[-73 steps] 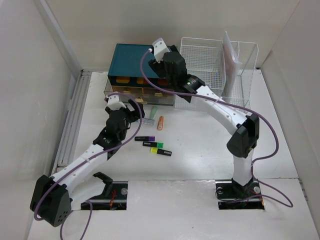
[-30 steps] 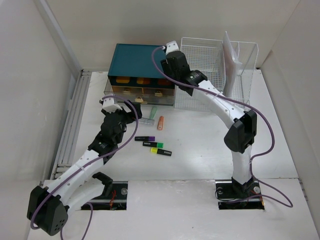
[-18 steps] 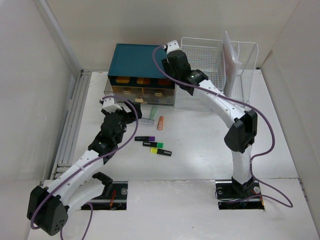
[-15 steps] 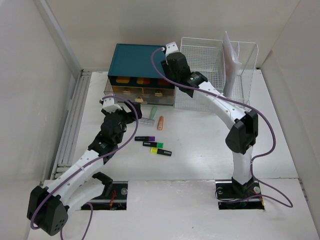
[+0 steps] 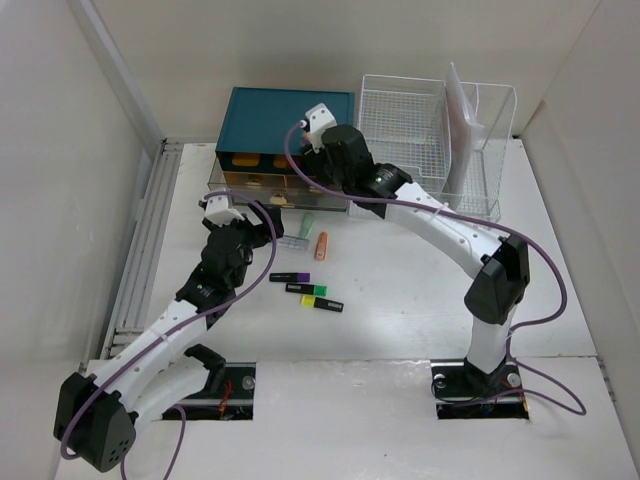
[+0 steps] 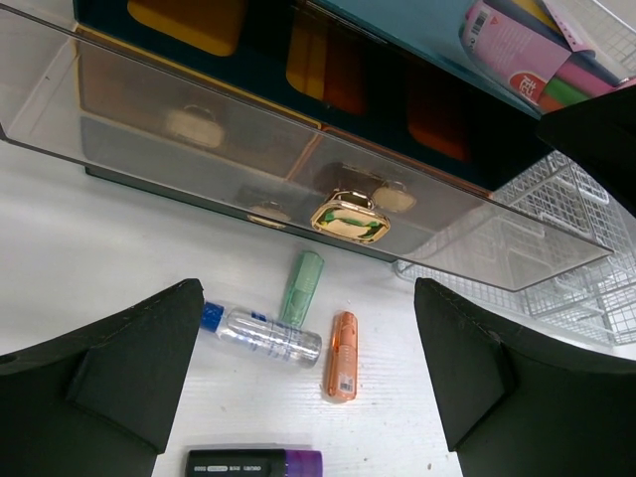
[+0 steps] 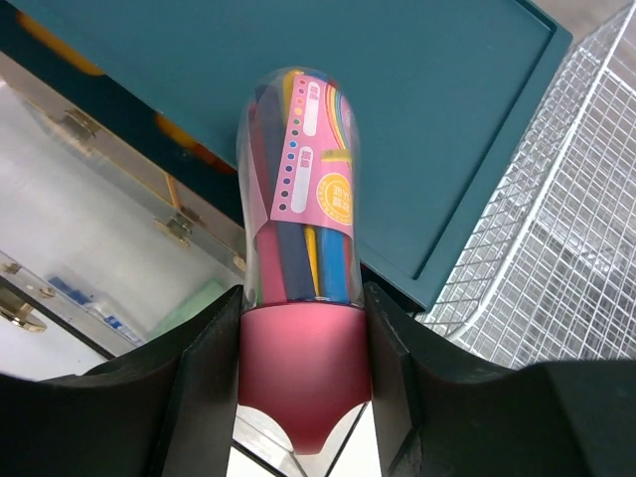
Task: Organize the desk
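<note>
White desk (image 5: pixel 400 290): flat under both hands and mostly bare, with the loose stuff all sitting below the left gripper.
Pen tube (image 7: pixel 298 179): clear tube of coloured pens with a pink cap. It's off the desk, held at the cap end, and its long axis runs straight out past the fingertips.
Right gripper (image 7: pixel 303 348): clamped tight on that cap, hanging over the front edge of the teal cabinet (image 5: pixel 285 115). The wire basket (image 5: pixel 410 110) is off to its right.
Clear drawer (image 6: pixel 298 169): pulled out, below the tube and a bit to the hand's left. My guess is the tube goes in there, so it'd need laying along the drawer's length.
Left gripper (image 6: pixel 310 358): fingers spread wide, holding nothing, hovering well above the desk.
Loose pens: the green marker (image 6: pixel 301 288), blue-capped pen (image 6: pixel 263 335) and orange marker (image 6: pixel 341 370) are just ahead between its fingers, with the purple highlighter (image 6: pixel 256 463) closer in.
Nearer arm: left for the loose pens, right for the drawer.
</note>
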{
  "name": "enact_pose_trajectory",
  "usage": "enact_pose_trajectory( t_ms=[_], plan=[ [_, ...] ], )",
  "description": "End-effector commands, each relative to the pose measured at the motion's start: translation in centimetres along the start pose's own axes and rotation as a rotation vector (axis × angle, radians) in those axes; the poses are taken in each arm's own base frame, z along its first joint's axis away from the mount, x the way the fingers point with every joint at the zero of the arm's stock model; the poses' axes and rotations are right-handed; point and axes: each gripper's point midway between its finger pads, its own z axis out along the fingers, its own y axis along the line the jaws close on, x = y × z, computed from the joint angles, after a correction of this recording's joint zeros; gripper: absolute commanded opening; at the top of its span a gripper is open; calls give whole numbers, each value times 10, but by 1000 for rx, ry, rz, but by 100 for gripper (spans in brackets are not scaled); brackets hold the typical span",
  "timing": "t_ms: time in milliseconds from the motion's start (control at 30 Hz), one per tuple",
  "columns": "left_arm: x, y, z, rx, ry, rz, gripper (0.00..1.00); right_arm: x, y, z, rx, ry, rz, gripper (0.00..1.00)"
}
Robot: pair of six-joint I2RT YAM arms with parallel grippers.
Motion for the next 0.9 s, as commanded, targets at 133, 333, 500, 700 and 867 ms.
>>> enact_pose_trajectory(
  t_ms=[133,333,500,700,867],
  plan=[
    [-9,-1,-5,13,-28,-3,84,-33,3,-24,-102,-97,13,26],
    [-9,-1,-5,13,-28,-3,84,-31,24,-31,-239,-106,-48,26],
    [-9,-1,-5,13,-28,-3,84,-28,37,-35,-326,-107,-101,26],
    [-13,-1,-6,9,-40,-6,84,-27,39,-37,-376,-102,-150,32],
    [-11,1,-7,5,-33,-3,84,-22,41,-32,-392,-81,-150,69]
  ],
)
